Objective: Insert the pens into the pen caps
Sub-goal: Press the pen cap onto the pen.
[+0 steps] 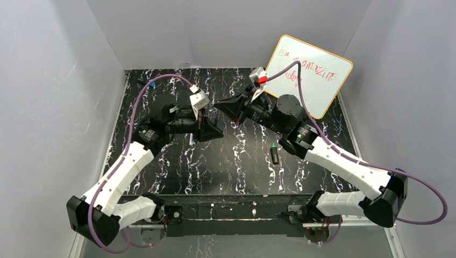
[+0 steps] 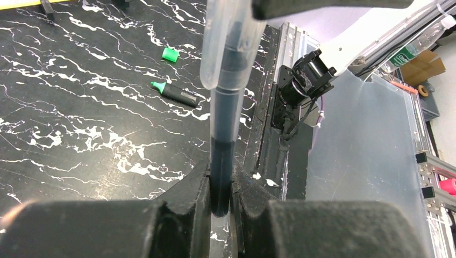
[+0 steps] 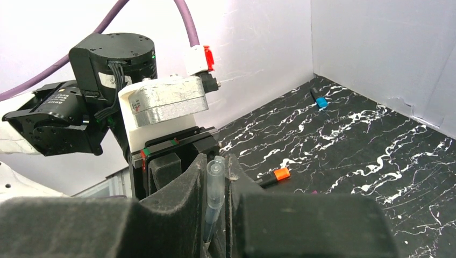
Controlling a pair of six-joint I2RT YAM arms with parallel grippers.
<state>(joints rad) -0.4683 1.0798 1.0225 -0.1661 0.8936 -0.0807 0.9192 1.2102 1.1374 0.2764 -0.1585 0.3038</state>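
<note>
1. I count one dark slim pen (image 2: 223, 134). My left gripper (image 2: 220, 180) is clamped tight on its lower end, and the pen stands up out of the pads.
2. I count one clear cap (image 3: 214, 185), a long see-through sleeve. My right gripper (image 3: 216, 166) is closed on it between the foam pads.
3. The clear cap is the one holder with anything in it. The dark slim pen's upper part shows through its wall, but I cannot tell how far it is seated.
4. Two thick markers lie on the table (image 2: 80, 134). One is a green-tipped marker (image 2: 175, 93), bare at the tip. The other is an orange-ended marker (image 3: 271, 178), just beyond my right fingers; whether the orange is a cap or a tip I cannot tell.
5. One loose green cap (image 2: 170, 55) lies near the green-tipped marker, not touching it.
6. One blue-capped pen (image 3: 321, 101) lies by the far wall.
7. One whiteboard (image 1: 312, 70) leans in the far right corner.
</note>
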